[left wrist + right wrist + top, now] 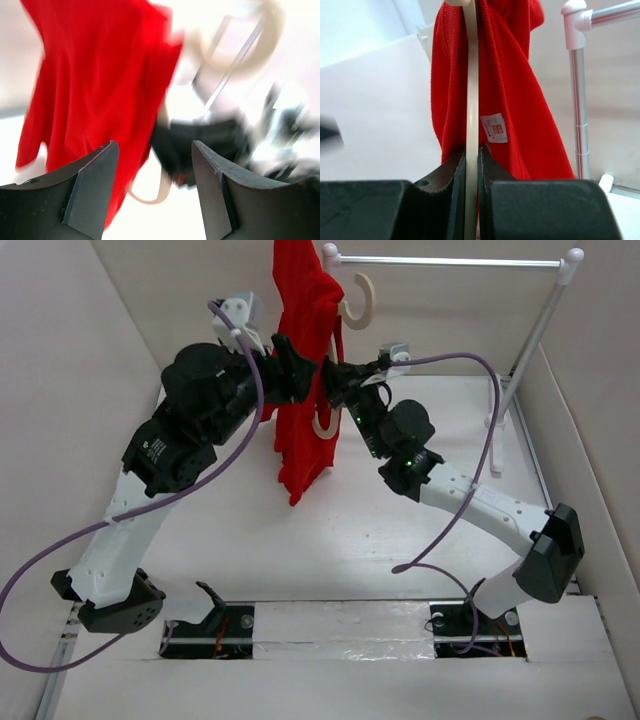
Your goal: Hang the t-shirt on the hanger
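Observation:
The red t-shirt [303,350] hangs in the air, draped over the beige hanger [324,426], whose hook [362,300] sticks out at the upper right. My right gripper [335,375] is shut on the hanger's thin arm [471,100], and the shirt [512,90] with its white label hangs just behind it. My left gripper [300,370] is right beside the shirt on its left. In the left wrist view it [155,145] is open and empty, with the shirt [95,85] ahead on the left and the hanger's rounded end [162,192] between its fingers, further off.
A white-posted rack with a metal bar [450,260] stands at the back right, and its post [577,100] is close behind the shirt. White walls enclose the table [300,540] on three sides. Purple cables loop off both arms.

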